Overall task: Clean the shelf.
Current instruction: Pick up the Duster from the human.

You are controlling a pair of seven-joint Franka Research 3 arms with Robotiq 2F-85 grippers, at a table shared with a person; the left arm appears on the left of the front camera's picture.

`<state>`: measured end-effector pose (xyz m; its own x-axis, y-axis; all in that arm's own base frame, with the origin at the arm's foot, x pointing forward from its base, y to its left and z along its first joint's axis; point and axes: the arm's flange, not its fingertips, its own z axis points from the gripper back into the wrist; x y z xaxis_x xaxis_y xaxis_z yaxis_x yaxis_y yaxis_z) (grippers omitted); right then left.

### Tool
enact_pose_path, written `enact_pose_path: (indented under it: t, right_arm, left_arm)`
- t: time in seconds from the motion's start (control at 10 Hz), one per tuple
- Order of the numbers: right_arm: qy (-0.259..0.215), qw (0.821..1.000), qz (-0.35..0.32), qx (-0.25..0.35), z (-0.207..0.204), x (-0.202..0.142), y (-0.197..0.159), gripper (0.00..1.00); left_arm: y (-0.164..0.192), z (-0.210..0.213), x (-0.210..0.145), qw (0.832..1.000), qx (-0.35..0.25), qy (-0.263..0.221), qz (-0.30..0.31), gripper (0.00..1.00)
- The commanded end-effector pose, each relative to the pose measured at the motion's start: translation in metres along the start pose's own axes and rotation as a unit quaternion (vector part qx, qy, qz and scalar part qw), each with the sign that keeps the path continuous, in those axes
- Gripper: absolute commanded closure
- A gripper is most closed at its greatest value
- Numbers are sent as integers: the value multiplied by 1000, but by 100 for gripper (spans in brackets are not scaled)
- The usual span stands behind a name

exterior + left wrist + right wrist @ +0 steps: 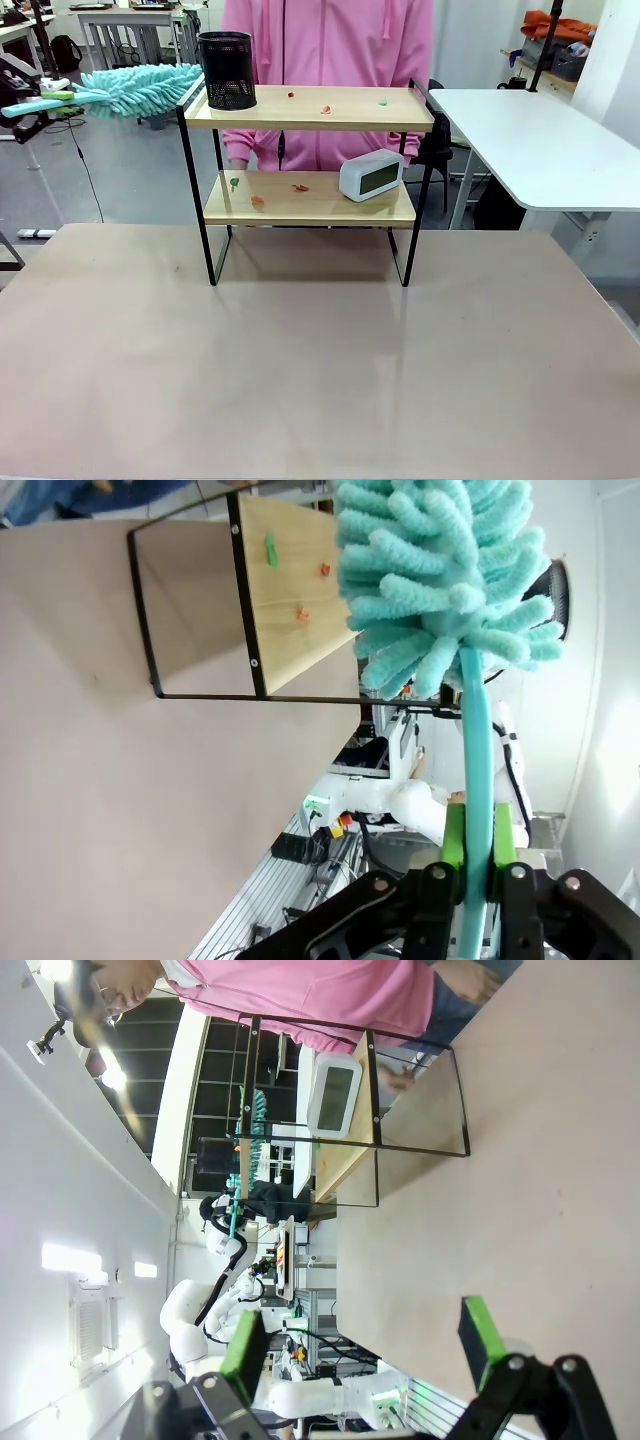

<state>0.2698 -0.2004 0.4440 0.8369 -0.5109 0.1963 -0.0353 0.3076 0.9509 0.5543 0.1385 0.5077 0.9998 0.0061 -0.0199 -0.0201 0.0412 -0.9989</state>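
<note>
The shelf (310, 122), two light wooden boards in a black frame, stands at the far middle of the beige tabletop. Small red, orange and green scraps (326, 110) lie on both boards. My left gripper (35, 108) hovers at the far left, shut on the handle of a teal fluffy duster (140, 90) whose head reaches the shelf's top left corner. The left wrist view shows the green pads (455, 840) clamping the duster handle (478, 780), with the shelf (290, 580) beyond. My right gripper (360, 1345) is open with nothing in it, over the table and well away from the shelf (350, 1150).
A black mesh cup (227, 70) stands on the left of the top board. A white digital clock (371, 175) sits on the right of the lower board. A person in a pink top stands behind the shelf. A white table (540, 140) is at the right.
</note>
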Motion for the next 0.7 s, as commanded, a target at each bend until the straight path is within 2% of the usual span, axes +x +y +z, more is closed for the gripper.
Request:
enact_pose_path:
  t: [0.0, 0.1, 0.2, 0.3, 0.4, 0.6]
  right_arm:
    - [-6, 1000, 13, 9, -1, 3, 1, 0]
    - [-6, 1000, 13, 9, -1, 3, 1, 0]
    - [-6, 1000, 13, 9, -1, 3, 1, 0]
    - [-6, 1000, 13, 9, -1, 3, 1, 0]
    - [-6, 1000, 13, 9, -1, 3, 1, 0]
    - [-6, 1000, 13, 9, -1, 3, 1, 0]
  left_arm:
    - [-20, 31, -57, 998, 7, -29, -50, 100]
    - [-25, 49, -91, 998, 10, -28, -51, 100]
    - [-26, 60, -129, 998, 37, -14, -57, 100]
    - [-23, 67, -163, 993, 93, 34, -70, 100]
    - [-15, 79, -188, 978, 156, 107, -92, 100]
    - [-10, 94, -219, 955, 210, 184, -102, 100]
